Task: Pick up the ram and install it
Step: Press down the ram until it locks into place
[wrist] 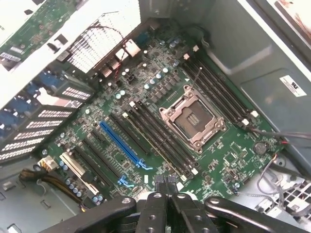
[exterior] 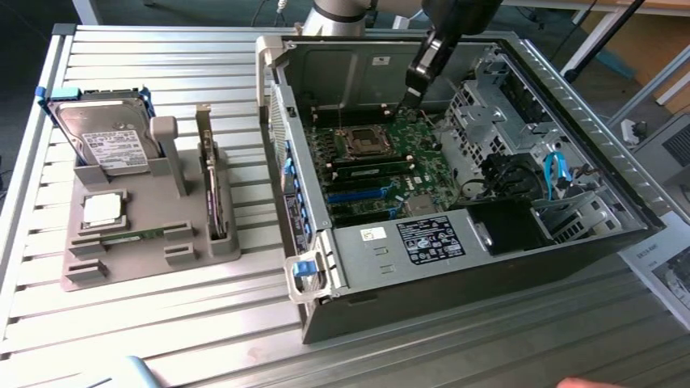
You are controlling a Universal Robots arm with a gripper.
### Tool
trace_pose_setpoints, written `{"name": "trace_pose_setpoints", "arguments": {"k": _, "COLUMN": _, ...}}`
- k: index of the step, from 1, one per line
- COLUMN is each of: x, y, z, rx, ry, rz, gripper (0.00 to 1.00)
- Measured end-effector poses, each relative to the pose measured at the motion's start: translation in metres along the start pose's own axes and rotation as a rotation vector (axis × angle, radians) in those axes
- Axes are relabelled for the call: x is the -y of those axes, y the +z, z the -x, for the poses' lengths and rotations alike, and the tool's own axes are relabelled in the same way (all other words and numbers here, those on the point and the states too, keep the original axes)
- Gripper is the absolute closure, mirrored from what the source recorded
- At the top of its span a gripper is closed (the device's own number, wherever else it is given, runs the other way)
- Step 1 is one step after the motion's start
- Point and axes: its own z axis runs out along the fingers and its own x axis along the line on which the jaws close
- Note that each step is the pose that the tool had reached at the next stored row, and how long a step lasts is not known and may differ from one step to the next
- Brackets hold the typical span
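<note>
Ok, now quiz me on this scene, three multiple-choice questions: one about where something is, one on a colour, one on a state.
1. Where is the gripper?
A. over the grey parts holder
B. inside the computer case, above the motherboard
C. beside the hard drive

2. What colour is the longest coloured expansion slot?
A. red
B. yellow
C. blue

3. What state is the computer case in?
A. open, its inside showing
B. closed by a panel
C. standing upright

Answers: B, the arm reaches into the case over the board; C, the wrist view shows it bright blue; A, the board is in plain sight.
</note>
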Motion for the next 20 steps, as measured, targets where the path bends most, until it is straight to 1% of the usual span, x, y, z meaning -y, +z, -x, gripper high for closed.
{"name": "trace_pose_setpoints", "arguments": {"k": 4, "x": 0.0000, "y": 0.0002, "z": 0.0000, "rx": 0.0019, "ry": 0.068, "rz": -0.0011, "gripper": 0.90}}
{"name": "trace_pose_setpoints", "arguments": {"k": 6, "x": 0.0000, "y": 0.0003, "z": 0.0000, "rx": 0.0034, "ry": 0.117, "rz": -0.0019, "gripper": 0.90}}
{"name": "trace_pose_setpoints", "arguments": {"k": 8, "x": 0.0000, "y": 0.0003, "z": 0.0000, "rx": 0.0041, "ry": 0.145, "rz": -0.0024, "gripper": 0.90}}
{"name": "trace_pose_setpoints", "arguments": {"k": 10, "x": 0.0000, "y": 0.0002, "z": 0.0000, "rx": 0.0053, "ry": 0.188, "rz": -0.0031, "gripper": 0.90}}
{"name": "trace_pose_setpoints", "arguments": {"k": 12, "x": 0.0000, "y": 0.0002, "z": 0.0000, "rx": 0.0060, "ry": 0.213, "rz": -0.0035, "gripper": 0.90}}
{"name": "trace_pose_setpoints", "arguments": {"k": 13, "x": 0.0000, "y": 0.0003, "z": 0.0000, "rx": 0.0071, "ry": 0.248, "rz": -0.0040, "gripper": 0.90}}
{"name": "trace_pose_setpoints", "arguments": {"k": 17, "x": 0.0000, "y": 0.0003, "z": 0.0000, "rx": 0.0098, "ry": 0.343, "rz": -0.0055, "gripper": 0.90}}
{"name": "trace_pose_setpoints", "arguments": {"k": 20, "x": 0.0000, "y": 0.0003, "z": 0.0000, "rx": 0.0113, "ry": 0.392, "rz": -0.0061, "gripper": 0.90}}
